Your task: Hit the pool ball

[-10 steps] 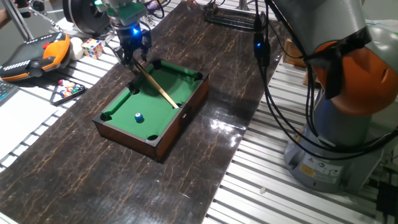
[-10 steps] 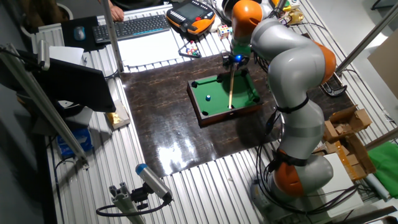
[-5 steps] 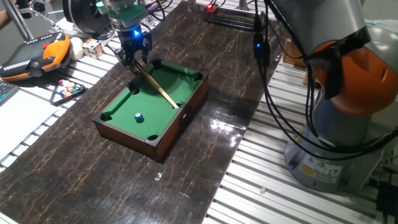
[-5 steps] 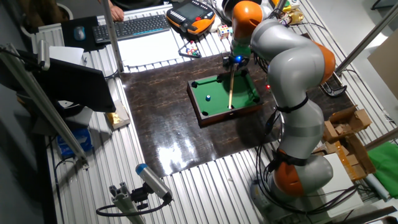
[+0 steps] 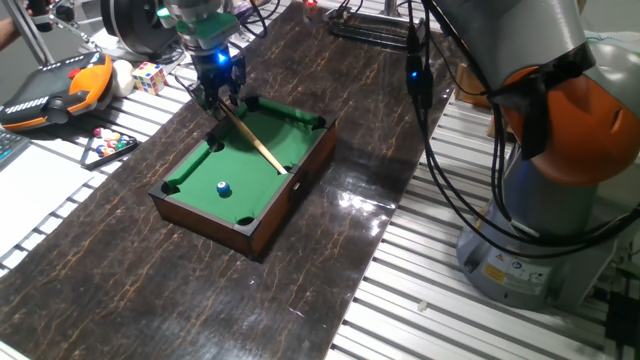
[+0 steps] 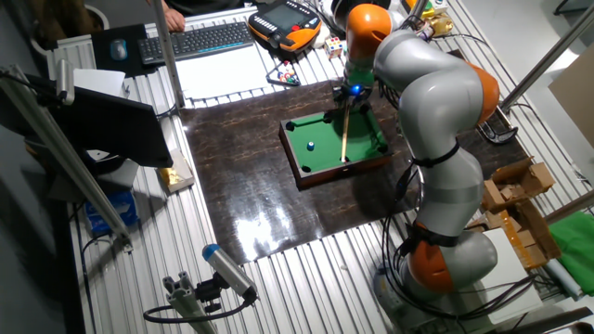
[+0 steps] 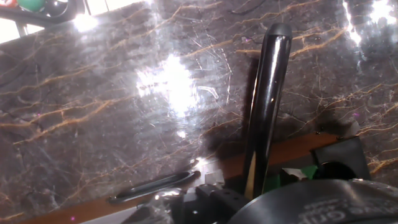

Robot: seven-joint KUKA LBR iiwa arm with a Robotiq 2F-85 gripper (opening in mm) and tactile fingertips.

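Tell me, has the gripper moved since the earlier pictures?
Yes, slightly. In one fixed view the gripper has shifted down a little.

The table (image 5: 560,330) has a ribbed aluminium top of parallel slats. A dark brown marble-patterned mat (image 5: 130,290) with golden veins and a glossy sheen lies across its middle. On the mat stands a miniature pool table (image 5: 262,232) with a green bed and brown wooden walls. Beside the mat, on the slats, lie a black triangle rack (image 5: 108,146) holding small multicoloured balls, a multicoloured puzzle cube (image 5: 149,77) and an orange-and-black teach pendant (image 5: 55,88). In the other fixed view a black keyboard (image 6: 209,40) and white paper sheets (image 6: 225,70) rest on the slats past the mat's far edge.
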